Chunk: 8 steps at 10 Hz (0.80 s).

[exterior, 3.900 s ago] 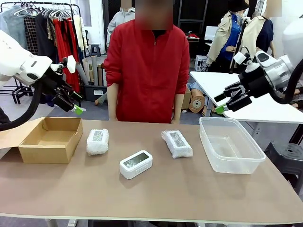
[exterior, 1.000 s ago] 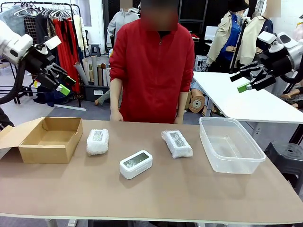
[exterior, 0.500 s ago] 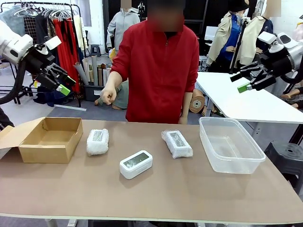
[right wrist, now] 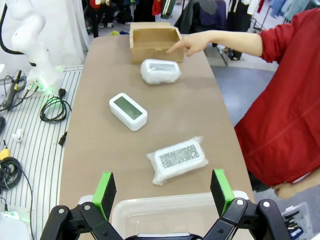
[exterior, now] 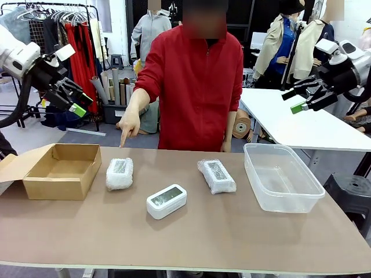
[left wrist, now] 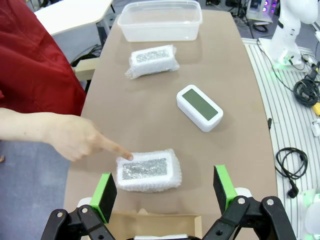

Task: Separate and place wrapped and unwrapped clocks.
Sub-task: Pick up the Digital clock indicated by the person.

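Sitting nearest on the table [exterior: 232, 237], the bare white clock [exterior: 166, 200] lies face up, touching nothing. Just beyond it, one to each side, lie the two bundles. The left wrapped clock [exterior: 119, 173] is near the cardboard box [exterior: 58, 188], and the right wrapped clock [exterior: 216, 175] is near the clear tub [exterior: 290, 200]. Both containers look empty, so I judge that no sorting is done yet.

What has changed is the person's hand [exterior: 128, 124]. Half a second ago it was a loose fist at chest height. Now the arm reaches down and the forefinger points at the left wrapped clock. Whether the fingertip touches the wrap I cannot tell. I read this as a cue that this bundle goes first, and since it lies on the left arm's side, the job probably falls to that arm.

Neither arm has shifted over the last second. The left gripper [exterior: 74, 99] hangs high behind the box, jaws wide and holding nothing. It is well above the pointed-at bundle, which in the left wrist view lies mostly beyond its green pads, nearer the left one. The right gripper [exterior: 293, 100] is equally wide and empty, high beyond the tub and well apart from the right wrapped clock.
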Each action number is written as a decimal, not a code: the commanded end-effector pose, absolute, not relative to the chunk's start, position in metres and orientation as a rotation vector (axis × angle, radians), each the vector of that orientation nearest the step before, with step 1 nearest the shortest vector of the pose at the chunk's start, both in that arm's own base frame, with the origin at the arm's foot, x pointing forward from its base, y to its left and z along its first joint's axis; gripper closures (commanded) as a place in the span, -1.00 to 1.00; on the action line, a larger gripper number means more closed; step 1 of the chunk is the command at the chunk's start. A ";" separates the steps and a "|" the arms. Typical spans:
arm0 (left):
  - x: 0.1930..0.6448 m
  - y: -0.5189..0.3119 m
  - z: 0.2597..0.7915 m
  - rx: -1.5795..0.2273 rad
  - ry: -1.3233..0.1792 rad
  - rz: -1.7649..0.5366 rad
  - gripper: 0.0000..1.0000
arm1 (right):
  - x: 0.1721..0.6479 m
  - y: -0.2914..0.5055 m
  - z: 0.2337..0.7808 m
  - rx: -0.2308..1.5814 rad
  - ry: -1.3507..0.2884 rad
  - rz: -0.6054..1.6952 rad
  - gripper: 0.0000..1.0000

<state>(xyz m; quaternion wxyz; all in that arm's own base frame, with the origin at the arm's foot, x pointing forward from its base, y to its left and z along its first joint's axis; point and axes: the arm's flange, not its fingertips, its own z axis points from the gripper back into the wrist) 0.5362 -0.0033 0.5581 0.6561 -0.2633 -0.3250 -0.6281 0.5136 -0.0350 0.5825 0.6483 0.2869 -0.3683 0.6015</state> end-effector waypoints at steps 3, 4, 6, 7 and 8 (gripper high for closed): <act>0.535 -0.003 0.560 -0.608 -0.745 -1.422 -1.00 | 0.513 -0.034 0.583 0.653 -0.840 1.369 -1.00; 0.535 -0.003 0.560 -0.608 -0.745 -1.422 -1.00 | 0.513 -0.034 0.583 0.653 -0.840 1.369 -1.00; 0.535 -0.003 0.560 -0.608 -0.745 -1.422 -1.00 | 0.513 -0.034 0.583 0.653 -0.840 1.369 -1.00; 0.535 -0.003 0.560 -0.608 -0.745 -1.422 -1.00 | 0.513 -0.034 0.583 0.653 -0.840 1.369 -1.00; 0.535 -0.003 0.560 -0.608 -0.745 -1.422 -1.00 | 0.513 -0.034 0.583 0.653 -0.840 1.369 -1.00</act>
